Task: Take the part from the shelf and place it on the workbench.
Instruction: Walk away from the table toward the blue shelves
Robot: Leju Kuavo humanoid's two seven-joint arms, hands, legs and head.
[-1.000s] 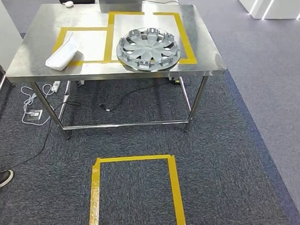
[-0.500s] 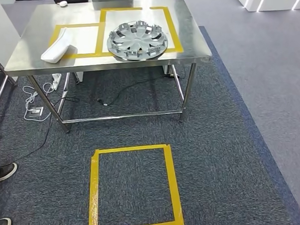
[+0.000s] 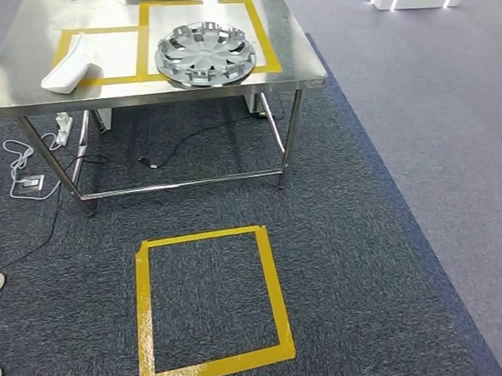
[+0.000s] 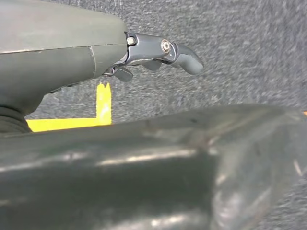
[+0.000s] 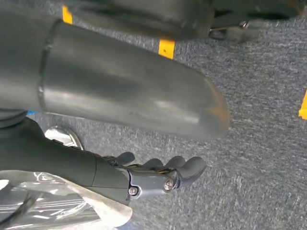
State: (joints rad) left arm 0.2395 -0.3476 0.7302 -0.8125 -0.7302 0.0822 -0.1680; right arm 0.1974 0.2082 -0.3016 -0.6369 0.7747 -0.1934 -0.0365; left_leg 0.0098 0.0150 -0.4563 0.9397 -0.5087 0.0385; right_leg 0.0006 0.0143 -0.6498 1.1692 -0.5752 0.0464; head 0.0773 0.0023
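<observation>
Slides toward 10 o'clock across the head view, bench and floor markings together, so reads as the camera moving, not the things. Lies flat at 11 o'clock, the silver wheel cover [image 3: 203,53], on the steel workbench [image 3: 298,69] inside a yellow taped bay [image 3: 141,42], apparently already placed. Looks light, thin moulded plastic: stiff enough across the face, springy at the rim, smooth and likely slippery, with fragile-looking clips around the edge. Best taken at opposite points of the rim or through a spoke opening, not by the clips. Farther out at 10 o'clock, a white moulded piece [image 3: 68,63], well apart. At 6 o'clock, a taped floor square [image 3: 141,316]. Hang over the carpet with fingers loosely extended and nothing held, left hand [image 4: 159,50] and right hand [image 5: 159,177].
</observation>
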